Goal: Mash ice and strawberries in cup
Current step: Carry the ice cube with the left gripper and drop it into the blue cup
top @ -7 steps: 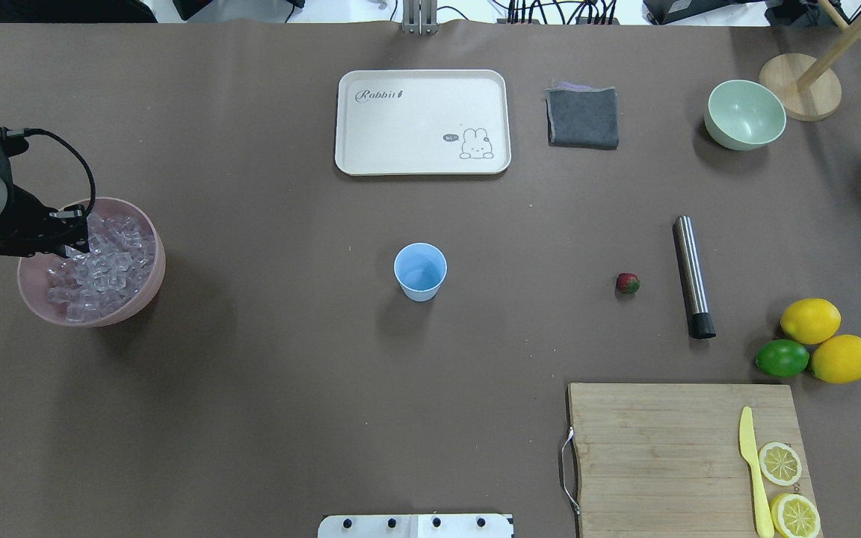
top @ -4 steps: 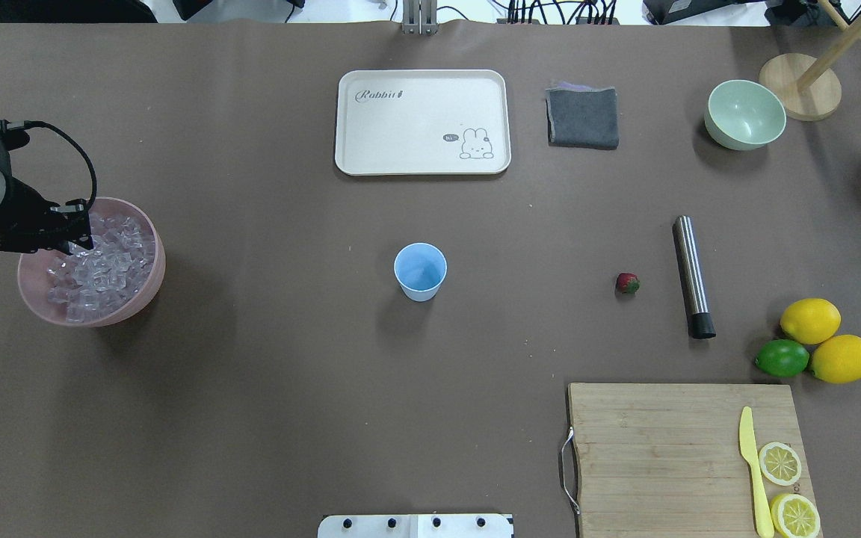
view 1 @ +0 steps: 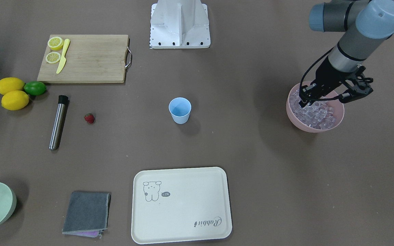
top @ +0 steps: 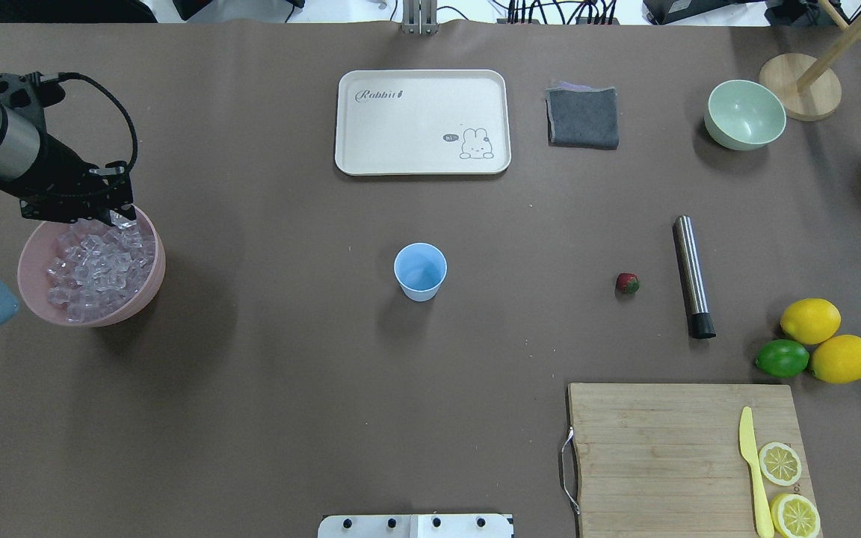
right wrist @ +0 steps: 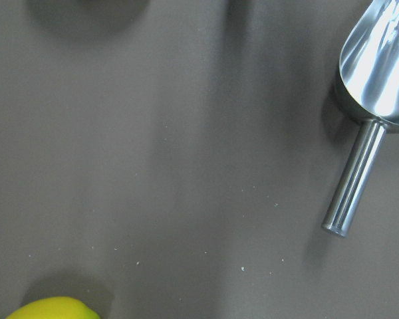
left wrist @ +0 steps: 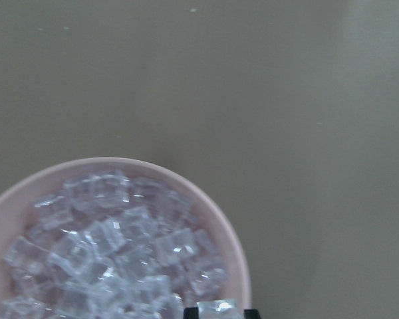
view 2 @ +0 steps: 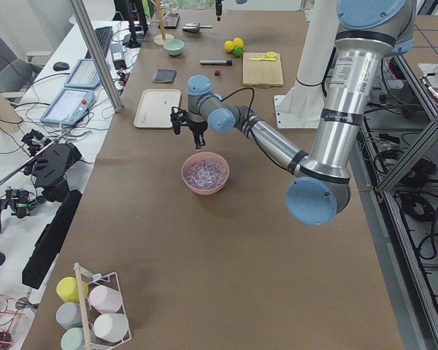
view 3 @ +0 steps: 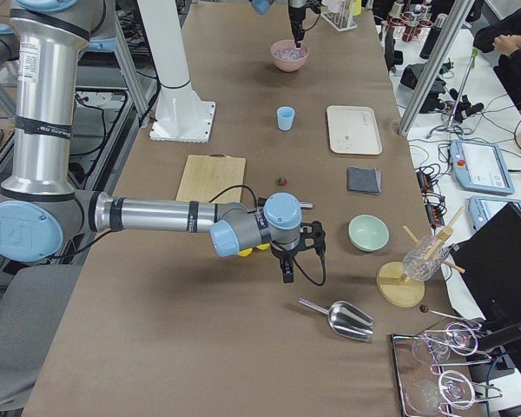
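Note:
The light blue cup [top: 420, 270] stands upright mid-table, with nothing visible inside. A small red strawberry [top: 627, 282] lies on the table to its right. Clear ice cubes [top: 98, 269] fill the pink bowl [top: 148, 290] at the far left. My left gripper [top: 122, 215] hangs over the bowl's far rim, shut on one ice cube [left wrist: 218, 310] that shows between its black fingertips in the left wrist view. My right gripper [view 3: 286, 274] shows only in the exterior right view, low over bare table, and it is open.
A steel muddler [top: 692, 276] lies right of the strawberry. A cream tray [top: 421, 81], grey cloth [top: 584, 118] and pale green bowl [top: 744, 112] line the far side. Lemons, a lime [top: 782, 358] and a cutting board [top: 662, 448] sit near right. A metal scoop [right wrist: 379, 60] lies by the right gripper.
My left gripper has risen out of the ice pile and moved toward the bowl's far rim, carrying one cube. Nothing else has moved.

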`<state>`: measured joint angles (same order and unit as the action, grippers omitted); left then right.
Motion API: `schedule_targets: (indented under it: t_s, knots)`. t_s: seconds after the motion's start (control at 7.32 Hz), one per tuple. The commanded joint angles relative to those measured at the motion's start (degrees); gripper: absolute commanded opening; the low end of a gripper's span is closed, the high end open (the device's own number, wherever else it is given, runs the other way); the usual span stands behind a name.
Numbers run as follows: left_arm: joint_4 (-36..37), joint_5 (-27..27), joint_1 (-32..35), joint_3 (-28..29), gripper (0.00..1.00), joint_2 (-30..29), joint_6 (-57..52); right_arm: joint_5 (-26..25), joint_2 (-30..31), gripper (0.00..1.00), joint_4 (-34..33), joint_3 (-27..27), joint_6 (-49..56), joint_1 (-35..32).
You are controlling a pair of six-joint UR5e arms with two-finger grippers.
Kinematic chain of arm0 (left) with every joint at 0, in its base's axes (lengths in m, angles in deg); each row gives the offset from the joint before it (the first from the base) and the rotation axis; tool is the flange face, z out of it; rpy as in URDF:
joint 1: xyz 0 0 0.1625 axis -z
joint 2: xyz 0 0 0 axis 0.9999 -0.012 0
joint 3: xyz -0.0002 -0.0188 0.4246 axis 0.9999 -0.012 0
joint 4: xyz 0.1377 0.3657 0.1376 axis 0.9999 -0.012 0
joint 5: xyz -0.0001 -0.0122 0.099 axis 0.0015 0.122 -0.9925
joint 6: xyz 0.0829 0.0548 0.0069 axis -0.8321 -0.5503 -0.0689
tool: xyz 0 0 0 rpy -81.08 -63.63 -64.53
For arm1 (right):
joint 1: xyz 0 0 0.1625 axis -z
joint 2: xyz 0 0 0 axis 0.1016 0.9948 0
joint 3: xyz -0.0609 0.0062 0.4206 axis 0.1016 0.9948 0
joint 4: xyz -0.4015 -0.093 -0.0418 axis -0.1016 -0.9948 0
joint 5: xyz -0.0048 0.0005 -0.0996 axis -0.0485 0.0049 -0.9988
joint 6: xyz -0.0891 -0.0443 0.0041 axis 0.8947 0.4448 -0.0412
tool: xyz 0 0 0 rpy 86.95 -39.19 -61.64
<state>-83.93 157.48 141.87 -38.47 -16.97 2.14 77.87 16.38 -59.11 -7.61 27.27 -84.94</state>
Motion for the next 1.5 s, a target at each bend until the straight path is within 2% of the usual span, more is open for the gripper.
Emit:
schedule_targets:
  t_s: [0.0,0.27,0.55,0.96,1.37]
  knots:
    - [0.69,-3.21,-6.73,0.25,0.0,-7.85,7.41,-0.02,-0.88,1.0,0.09,-0.09,-1.56,0.97]
    - [3.57,-9.8,-15.0,2.52,0.0,-16.28,11.65,-0.02,-2.11,1.0,0.09,-0.09,-2.71,2.2]
    - [4.39,-10.71,-17.13,7.78,0.0,-23.86,13.32,-0.02,-2.56,1.0,0.09,-0.44,-2.89,2.82]
    - [3.77,-11.31,-19.15,12.98,0.0,-28.71,13.33,-0.02,-2.56,1.0,0.18,-0.53,-2.89,3.35]
    - [0.0,-13.25,-21.79,15.8,0.0,-29.86,14.03,-0.02,-2.56,1.0,0.18,-0.53,-2.89,3.52]
